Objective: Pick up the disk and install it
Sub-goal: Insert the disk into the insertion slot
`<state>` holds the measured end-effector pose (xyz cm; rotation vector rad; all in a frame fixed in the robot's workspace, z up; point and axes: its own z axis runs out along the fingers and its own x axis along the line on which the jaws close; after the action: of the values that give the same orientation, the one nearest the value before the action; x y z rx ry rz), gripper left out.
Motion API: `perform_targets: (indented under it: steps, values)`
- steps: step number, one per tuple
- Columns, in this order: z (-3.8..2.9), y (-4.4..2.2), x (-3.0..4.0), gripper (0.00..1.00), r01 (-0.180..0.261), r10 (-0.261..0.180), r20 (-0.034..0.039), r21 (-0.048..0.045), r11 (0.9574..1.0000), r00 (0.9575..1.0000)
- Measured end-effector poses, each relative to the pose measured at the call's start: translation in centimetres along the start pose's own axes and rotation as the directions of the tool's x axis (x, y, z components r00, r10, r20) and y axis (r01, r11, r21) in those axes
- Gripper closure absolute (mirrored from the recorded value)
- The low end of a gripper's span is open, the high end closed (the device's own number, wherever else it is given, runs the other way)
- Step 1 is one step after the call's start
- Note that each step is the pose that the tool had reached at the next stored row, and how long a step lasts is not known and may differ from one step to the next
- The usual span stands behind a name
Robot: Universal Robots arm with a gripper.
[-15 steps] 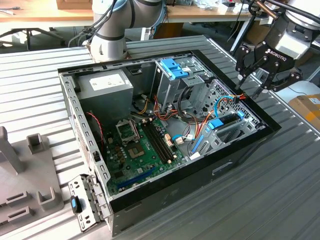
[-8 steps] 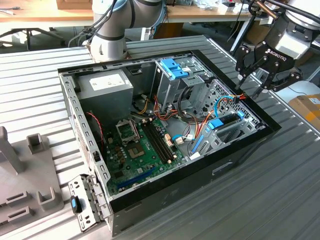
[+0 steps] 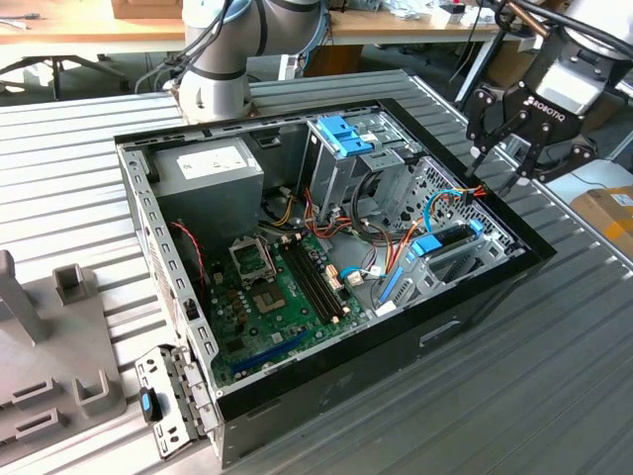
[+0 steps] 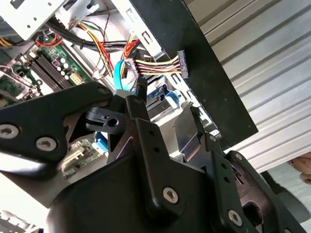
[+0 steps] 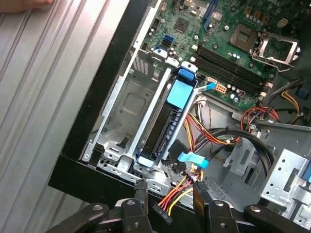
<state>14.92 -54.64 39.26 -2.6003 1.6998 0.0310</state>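
Stiffness and weight are what I would expect of the disk [image 5: 163, 131], a flat grey metal hard drive framed in a light-blue plastic bracket: rigid, dense for its size, smooth on its faces and unkind to knocks. The bracket's long edges or its blue end tab look like the safest hold (the bare faces less so).

It stands on edge in the silver metal drive cage [image 5: 124, 104], at the four o'clock corner of the open black desktop computer case [image 3: 396, 366] in the exterior view, where its dark edge and blue frame show [image 3: 447, 240]. A bundle of red, yellow and black power cables [image 4: 155, 65] runs just beside it, and the green motherboard [image 3: 287, 287] lies at about nine o'clock from it.

The black gripper [image 3: 499, 163] hangs above the case rim at roughly one o'clock from the disk, clear of it. Its fingers [image 5: 141, 191] are partly open and hold nothing. The case rests on a ribbed grey metal tabletop [image 3: 554, 396].
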Motion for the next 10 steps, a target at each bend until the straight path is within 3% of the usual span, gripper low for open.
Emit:
perform_targets:
  steps: [4,7,10]
  values:
    - [0.14,0.01,0.00,0.50,-0.094,0.094,-0.0016,0.0034,0.9955,0.9955]
    - [0.26,0.01,0.01,0.50,-0.163,0.163,-0.0024,0.0061,0.9866,0.9866]
    - [0.39,0.01,0.01,0.50,-0.244,0.244,-0.0033,0.0092,0.9698,0.9698]
